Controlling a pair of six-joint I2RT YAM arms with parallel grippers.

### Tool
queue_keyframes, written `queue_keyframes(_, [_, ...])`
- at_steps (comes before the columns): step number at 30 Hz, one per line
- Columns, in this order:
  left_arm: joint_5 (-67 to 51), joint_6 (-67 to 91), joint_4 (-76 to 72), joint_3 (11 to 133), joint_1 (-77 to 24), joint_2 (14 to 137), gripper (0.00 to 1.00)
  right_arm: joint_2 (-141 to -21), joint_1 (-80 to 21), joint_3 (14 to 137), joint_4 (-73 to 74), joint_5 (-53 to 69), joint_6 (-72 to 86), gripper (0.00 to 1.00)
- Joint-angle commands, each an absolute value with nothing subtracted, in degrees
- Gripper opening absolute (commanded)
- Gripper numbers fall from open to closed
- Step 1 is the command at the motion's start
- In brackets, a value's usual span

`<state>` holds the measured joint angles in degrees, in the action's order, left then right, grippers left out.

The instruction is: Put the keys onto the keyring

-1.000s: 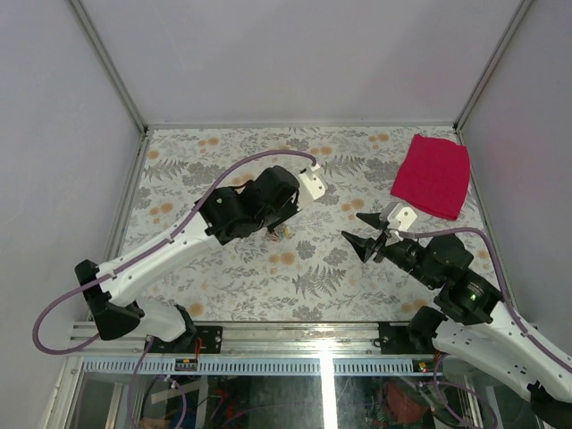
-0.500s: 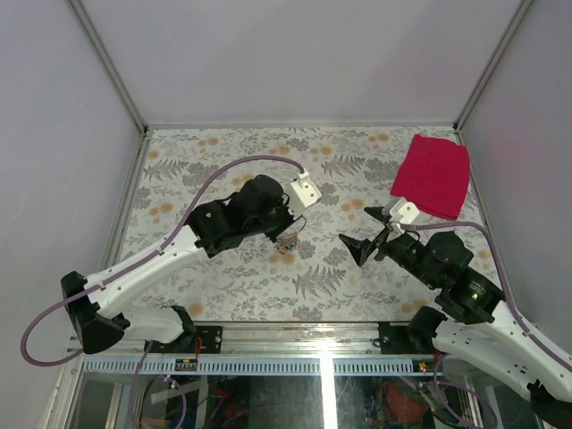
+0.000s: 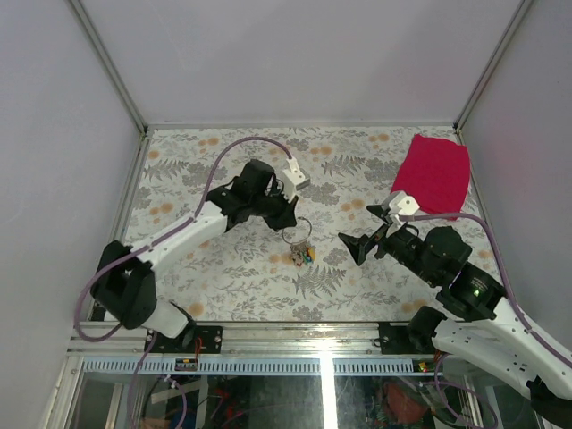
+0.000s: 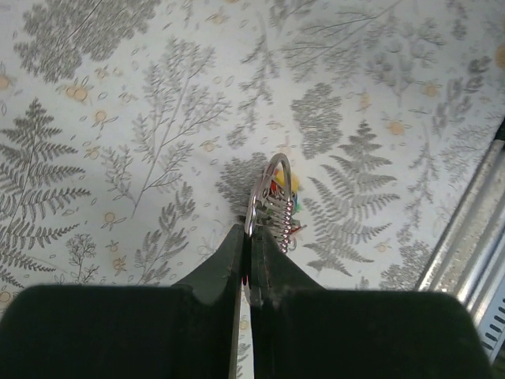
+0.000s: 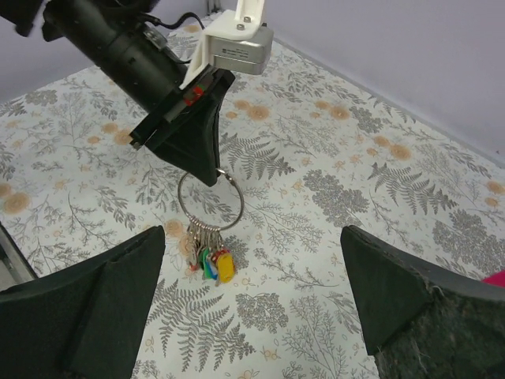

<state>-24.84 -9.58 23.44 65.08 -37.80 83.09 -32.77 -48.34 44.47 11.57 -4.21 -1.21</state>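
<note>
A: Where is the keyring point(image 5: 211, 201)?

B: Pinched at its top edge by the left fingers point(image 5: 193, 146); they are pressed together on the wire, with only a sliver between them in the left wrist view; the ring hangs below them, upright, over the middle of the fern-patterned worktop point(image 3: 223, 268).

A: And the keys point(image 5: 209, 257)?

B: Bunched at the bottom of the ring, already threaded on it; red, green, blue and yellow heads show (the yellow one nearest the right wrist camera); whether the lowest key touches the worktop I cannot tell.

A: The other arm?

B: The right fingers point(image 3: 351, 243) are spread wide and hold nothing; they point toward the ring from its right, near it but apart from it; in their own camera the ring and keys sit between the two tips, farther off.

A: Anything else about?

B: A red cloth point(image 3: 433, 174) lies at the far right corner, well apart from the ring.
</note>
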Motion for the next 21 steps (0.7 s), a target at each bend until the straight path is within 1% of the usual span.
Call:
queue_keyframes(1, [-32.6, -8.6, 16.3, 65.5, -31.3, 87.9, 0.00, -32.8, -48.5, 44.2, 11.2, -8.3, -0.1, 0.99])
queue_keyframes(6, [-32.9, -7.6, 13.8, 66.6, -25.4, 92.9, 0.00, -32.9, -48.5, 41.9, 10.6, -10.9, 0.8, 0.99])
queue_keyframes(12, [-32.3, -9.6, 13.4, 70.1, -21.3, 98.3, 0.00, -34.3, -48.5, 40.6, 11.0, -9.1, 1.6, 0.99])
queue_keyframes(14, [-32.3, -9.6, 12.3, 70.6, -20.0, 99.8, 0.03, -35.0, -48.5, 41.0, 11.3, -10.7, 3.8, 0.99])
queue_keyframes(17, [-32.8, -8.9, 10.2, 71.1, -18.2, 101.6, 0.05, -36.4, -48.5, 42.1, 13.0, -12.2, 6.9, 0.99])
queue_keyframes(21, [-32.8, -8.6, 8.4, 72.5, -16.5, 103.7, 0.12, -37.4, -48.5, 43.3, 15.1, -9.8, 9.3, 0.99])
